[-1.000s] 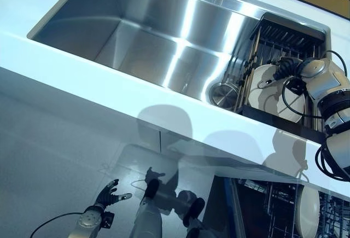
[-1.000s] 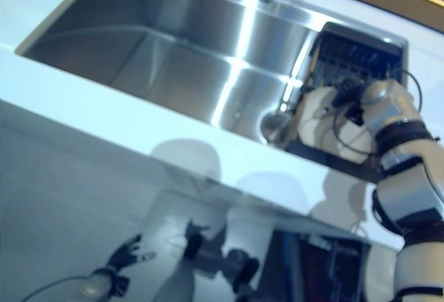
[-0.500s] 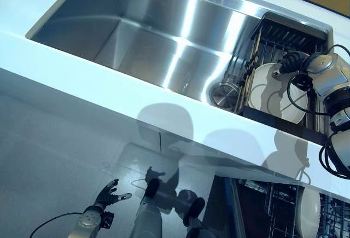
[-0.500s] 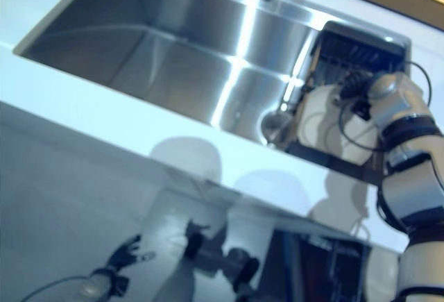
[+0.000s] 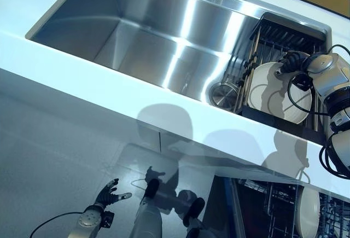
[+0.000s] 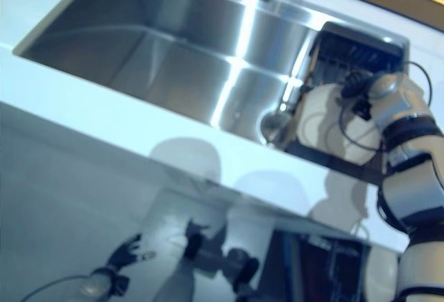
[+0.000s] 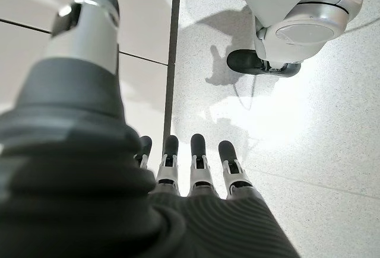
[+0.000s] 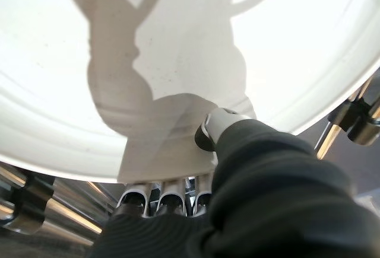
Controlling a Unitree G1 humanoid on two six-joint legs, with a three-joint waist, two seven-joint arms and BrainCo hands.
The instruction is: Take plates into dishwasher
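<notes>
Left eye view takes in the pale worktop (image 5: 98, 93) running across the scene, with the big steel sink (image 5: 147, 30) sunk into it from about 10 to 1 o'clock. At 3 o'clock of the basin sits a dark wire dish rack (image 5: 284, 35), and a white plate lies nearly flat in it. The right hand (image 5: 291, 62) is up at the rim of the plate; in the right wrist view its thumb (image 8: 215, 129) presses the plate's face (image 8: 178, 26) while the fingers (image 8: 169, 200) curl behind the rim, so it is pinching that plate, which is in the rack. Just beside the rack, at its 9 o'clock, lies the round sink drain (image 5: 221, 94). Down at 5 o'clock the open dishwasher (image 5: 273, 210) shows a white plate (image 5: 307, 212) standing in it. The left hand (image 5: 109, 193) hangs low at 7 o'clock over the floor (image 7: 309, 121), fingers straight and holding nothing.
</notes>
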